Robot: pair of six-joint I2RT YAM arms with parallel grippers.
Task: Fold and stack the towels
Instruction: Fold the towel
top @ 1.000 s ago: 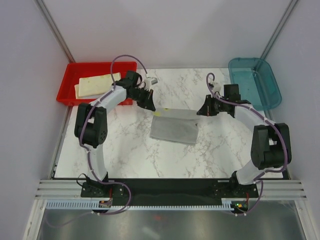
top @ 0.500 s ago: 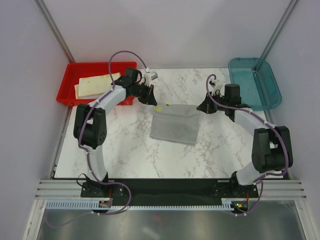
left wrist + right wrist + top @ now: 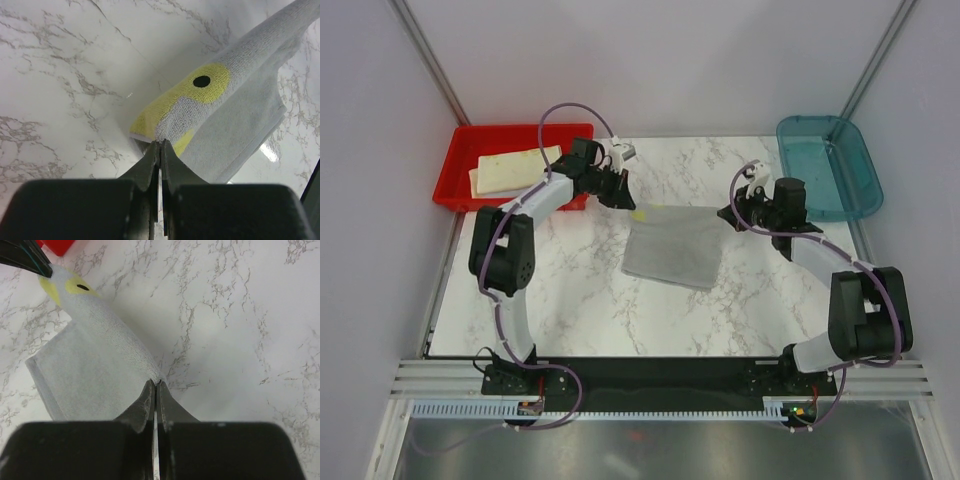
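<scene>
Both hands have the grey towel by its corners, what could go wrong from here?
1. The left hand and right hand each pinch only the very tip of a corner of the grey towel, so a tug could slip one out.
2. The raised edge is stretched between them; uneven motion would likely skew the fold.

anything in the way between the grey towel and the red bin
Nothing loose lies on the marble between the grey towel and the red bin. Only the left arm spans that gap, with the left gripper shut on the towel's corner.
</scene>
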